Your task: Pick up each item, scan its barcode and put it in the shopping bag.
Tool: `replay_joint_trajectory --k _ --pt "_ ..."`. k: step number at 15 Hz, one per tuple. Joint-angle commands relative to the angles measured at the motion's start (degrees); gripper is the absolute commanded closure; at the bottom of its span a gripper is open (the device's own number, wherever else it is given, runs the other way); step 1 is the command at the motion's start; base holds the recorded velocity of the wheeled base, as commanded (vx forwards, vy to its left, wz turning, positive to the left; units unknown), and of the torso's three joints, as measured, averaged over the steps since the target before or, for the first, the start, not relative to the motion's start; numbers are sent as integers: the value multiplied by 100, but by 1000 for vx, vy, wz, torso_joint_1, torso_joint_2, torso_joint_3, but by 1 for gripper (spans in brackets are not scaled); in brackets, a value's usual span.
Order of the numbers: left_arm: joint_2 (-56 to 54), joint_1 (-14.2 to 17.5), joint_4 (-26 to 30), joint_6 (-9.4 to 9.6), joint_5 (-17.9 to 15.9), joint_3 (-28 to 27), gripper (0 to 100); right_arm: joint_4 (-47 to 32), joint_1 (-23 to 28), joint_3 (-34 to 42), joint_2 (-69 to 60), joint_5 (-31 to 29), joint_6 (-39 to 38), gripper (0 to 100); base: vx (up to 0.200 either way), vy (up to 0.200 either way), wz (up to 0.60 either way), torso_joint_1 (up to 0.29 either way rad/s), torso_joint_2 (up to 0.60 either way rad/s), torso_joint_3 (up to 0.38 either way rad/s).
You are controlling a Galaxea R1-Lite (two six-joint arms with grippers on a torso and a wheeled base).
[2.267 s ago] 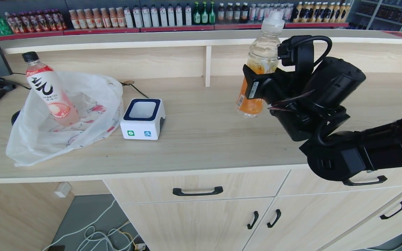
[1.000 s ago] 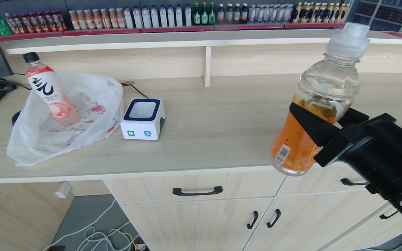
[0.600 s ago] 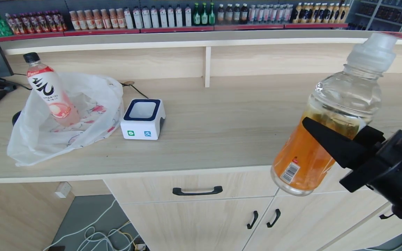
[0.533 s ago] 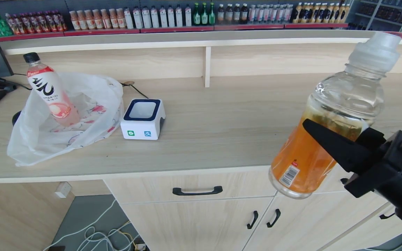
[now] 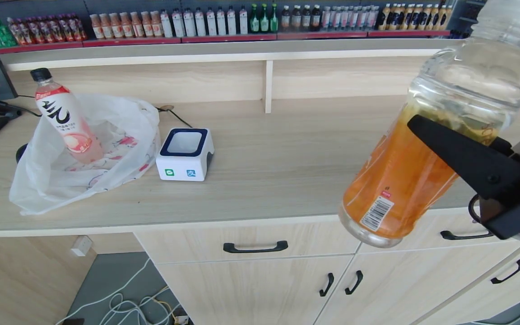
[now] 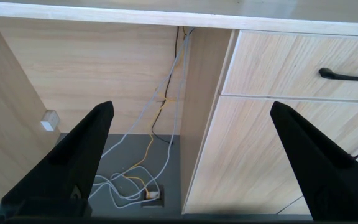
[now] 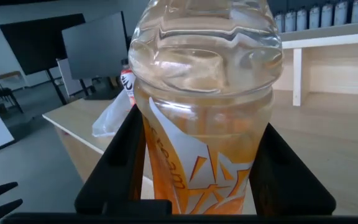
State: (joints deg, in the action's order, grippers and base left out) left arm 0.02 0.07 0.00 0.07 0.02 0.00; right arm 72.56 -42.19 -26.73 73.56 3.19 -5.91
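Right of the counter's (image 5: 264, 180) front edge, held in the air close to the head camera: one orange drink bottle (image 5: 404, 180), clear above the liquid line, tilted with its cap end up and away and its base low; barcode label (image 5: 377, 213) near the base, facing the camera. Right gripper (image 5: 458, 149): fingers clamped on either side of the bottle's middle, as the right wrist view confirms. Left gripper (image 6: 191, 162): fingers spread wide, nothing between them, low in front of the cabinet, below the counter edge, with cables (image 6: 135, 180) on the floor beneath. On the counter, left part: one white shopping bag (image 5: 61, 185), mouth open, containing one pink drink bottle (image 5: 63, 117) with a black cap, leaning. Just beside the bag, to its right: one white scanner box (image 5: 184, 153) with a dark blue rim, well apart from the orange bottle. Behind the counter: shelf of drinks (image 5: 242, 20).
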Motion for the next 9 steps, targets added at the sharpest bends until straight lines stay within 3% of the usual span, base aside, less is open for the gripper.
replay_joint_trajectory --k 1,6,9 --pt "-2 1 0 -7 -2 0 0 -31 0 -51 89 146 -94 100 0 0 0 0 0 0" --pt "-2 1 0 1 -2 0 0 -22 -8 -482 475 393 -551 100 0 0 0 0 0 0" --pt "-2 1 0 1 6 0 0 -22 -8 -491 493 876 -604 100 0 0 0 0 0 0"
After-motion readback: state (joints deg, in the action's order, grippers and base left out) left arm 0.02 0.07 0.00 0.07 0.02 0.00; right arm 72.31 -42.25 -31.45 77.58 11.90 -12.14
